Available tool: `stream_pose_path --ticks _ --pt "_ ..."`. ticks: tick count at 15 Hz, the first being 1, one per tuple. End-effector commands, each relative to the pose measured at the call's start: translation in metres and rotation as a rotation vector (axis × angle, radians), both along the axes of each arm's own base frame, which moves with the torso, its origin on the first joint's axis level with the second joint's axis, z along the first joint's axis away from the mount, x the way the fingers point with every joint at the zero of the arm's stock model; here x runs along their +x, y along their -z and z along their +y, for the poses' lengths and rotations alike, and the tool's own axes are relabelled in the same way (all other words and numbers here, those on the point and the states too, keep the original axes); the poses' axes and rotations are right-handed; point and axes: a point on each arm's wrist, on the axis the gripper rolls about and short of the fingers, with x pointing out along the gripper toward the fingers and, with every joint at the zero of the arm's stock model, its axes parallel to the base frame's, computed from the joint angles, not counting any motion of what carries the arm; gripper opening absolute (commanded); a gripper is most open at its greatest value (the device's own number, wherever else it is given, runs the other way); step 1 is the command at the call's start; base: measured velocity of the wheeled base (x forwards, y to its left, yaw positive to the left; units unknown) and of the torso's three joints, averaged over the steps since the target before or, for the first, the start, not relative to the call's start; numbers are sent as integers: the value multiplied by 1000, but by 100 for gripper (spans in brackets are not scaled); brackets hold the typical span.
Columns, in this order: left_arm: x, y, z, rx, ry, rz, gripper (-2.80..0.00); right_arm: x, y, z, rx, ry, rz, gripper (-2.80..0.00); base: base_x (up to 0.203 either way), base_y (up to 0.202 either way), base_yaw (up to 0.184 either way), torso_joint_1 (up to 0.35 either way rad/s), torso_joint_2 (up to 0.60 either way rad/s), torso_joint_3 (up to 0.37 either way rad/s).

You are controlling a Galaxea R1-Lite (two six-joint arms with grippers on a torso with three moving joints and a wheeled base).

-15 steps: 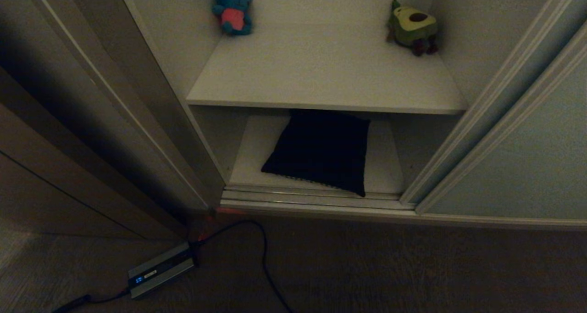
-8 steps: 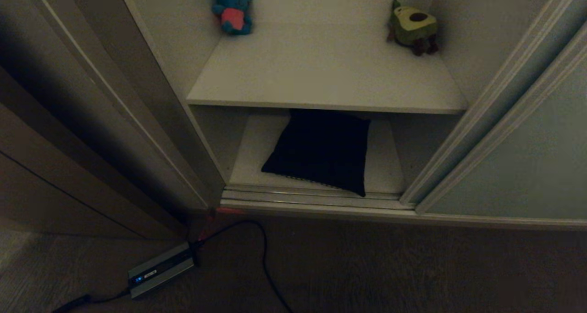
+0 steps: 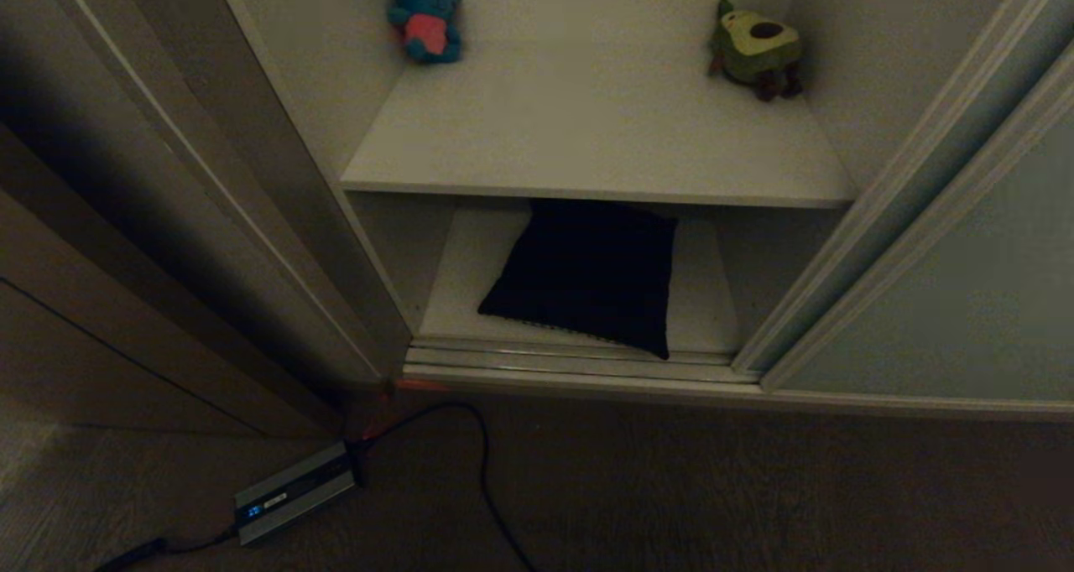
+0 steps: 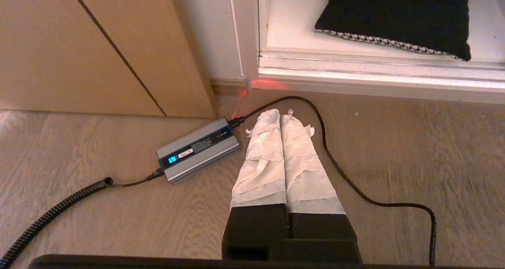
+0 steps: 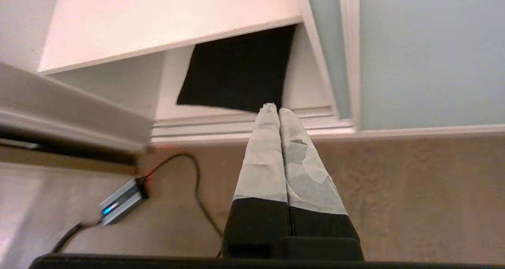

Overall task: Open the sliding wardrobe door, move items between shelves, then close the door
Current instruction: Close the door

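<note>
The sliding wardrobe door (image 3: 965,287), a pale grey-green panel, stands slid to the right, so the compartment is open. A dark cushion (image 3: 587,274) with a houndstooth edge lies on the lower shelf (image 3: 466,262), its near corner close to the floor track. The upper shelf (image 3: 587,136) holds two plush toys at the back. Neither arm shows in the head view. My right gripper (image 5: 274,108) is shut and empty over the floor, pointing at the cushion (image 5: 240,70) beside the door (image 5: 426,56). My left gripper (image 4: 280,113) is shut and empty above the floor, short of the cushion (image 4: 394,16).
A blue plush (image 3: 425,14) and an avocado plush (image 3: 755,48) sit at the back of the upper shelf. A silver box (image 3: 294,492) with a black cable (image 3: 482,463) lies on the wood floor at the left. The ribbed track (image 3: 570,358) fronts the opening. Brown panelling (image 3: 101,320) stands left.
</note>
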Motion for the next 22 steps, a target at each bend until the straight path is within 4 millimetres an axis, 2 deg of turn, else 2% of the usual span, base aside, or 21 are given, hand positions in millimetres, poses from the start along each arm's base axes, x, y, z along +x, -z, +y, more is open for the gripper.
stream_pose_path --ticks 1,5,11,22 --pt "0 0 0 0 1 0 -280 20 10 -16 47 -9 57 -280 0 0 0 0 0 0" --pt "0 0 0 0 2 2 -280 48 16 -26 85 -68 106 -280 0 0 0 0 0 0" --pt "0 0 0 0 1 0 -280 80 19 -39 109 -99 145 -280 0 0 0 0 0 0" --pt "0 0 0 0 1 1 -280 123 24 -65 112 -66 165 -280 0 0 0 0 0 0"
